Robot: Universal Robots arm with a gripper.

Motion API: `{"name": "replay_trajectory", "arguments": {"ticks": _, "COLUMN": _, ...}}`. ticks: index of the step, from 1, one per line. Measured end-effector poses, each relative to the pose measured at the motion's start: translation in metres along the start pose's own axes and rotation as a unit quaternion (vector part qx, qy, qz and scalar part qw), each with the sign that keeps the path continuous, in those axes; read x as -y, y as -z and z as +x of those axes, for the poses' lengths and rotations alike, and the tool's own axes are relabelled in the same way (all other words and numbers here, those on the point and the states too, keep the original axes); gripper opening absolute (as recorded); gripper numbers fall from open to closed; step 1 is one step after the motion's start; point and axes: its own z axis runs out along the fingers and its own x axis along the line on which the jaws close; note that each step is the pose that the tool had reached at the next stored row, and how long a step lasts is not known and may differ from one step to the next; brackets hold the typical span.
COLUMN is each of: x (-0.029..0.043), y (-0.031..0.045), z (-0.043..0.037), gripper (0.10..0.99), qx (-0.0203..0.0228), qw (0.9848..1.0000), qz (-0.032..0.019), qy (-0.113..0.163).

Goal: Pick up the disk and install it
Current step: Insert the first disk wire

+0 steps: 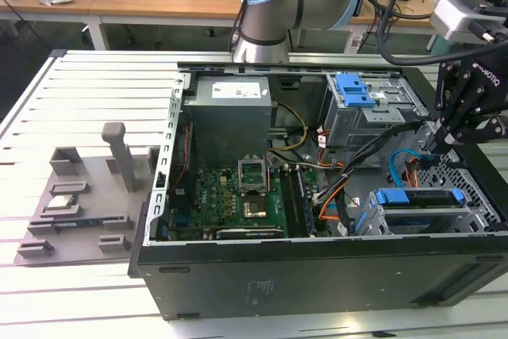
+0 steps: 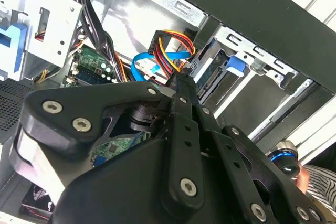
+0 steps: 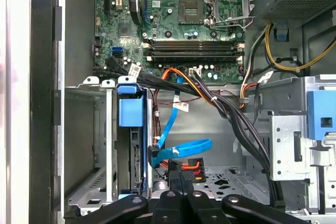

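Note:
The disk point(image 1: 419, 198) sits in the lower drive cage point(image 1: 476, 196) at the exterior view's right, inside the open computer case, its blue carrier rails showing. In the first wrist view the disk point(image 3: 137, 156) stands edge-on in that cage under a blue tab. Its connector edge point(image 2: 212, 74) shows in the second wrist view. My gripper point(image 1: 432, 147) hangs just behind the cage. Its fingers point(image 3: 182, 178) are pressed together and shut, with the tips point(image 2: 181, 83) beside a black plug with red, orange and yellow wires point(image 3: 189, 163). A blue data cable point(image 3: 184, 148) curls by the disk's rear.
The motherboard point(image 1: 238, 192) covers the case floor's left part in the exterior view, with the power supply point(image 1: 230, 117) behind it. An upper drive cage with a blue latch point(image 1: 355, 91) stands beside thick black cable bundles point(image 3: 226, 108). A grey fixture point(image 1: 87, 188) lies on the slatted table at the exterior view's left.

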Motion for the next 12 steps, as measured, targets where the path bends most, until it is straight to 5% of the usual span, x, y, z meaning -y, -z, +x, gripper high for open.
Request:
{"name": "replay_trajectory", "arguments": {"ticks": 5, "x": 0.0000, "y": 0.0000, "z": 0.0001, "gripper": 0.114, "qx": 0.0000, "qw": 1.0000, "qz": 0.0000, "qy": 0.000}}
{"name": "replay_trajectory", "arguments": {"ticks": 7, "x": 0.0000, "y": 0.0000, "z": 0.0002, "gripper": 0.298, "qx": 0.0000, "qw": 1.0000, "qz": 0.0000, "qy": 0.000}}
{"name": "replay_trajectory", "arguments": {"ticks": 12, "x": 0.0000, "y": -0.0002, "z": 0.0003, "gripper": 0.298, "qx": -0.0002, "qw": 1.0000, "qz": 0.0000, "qy": 0.000}}
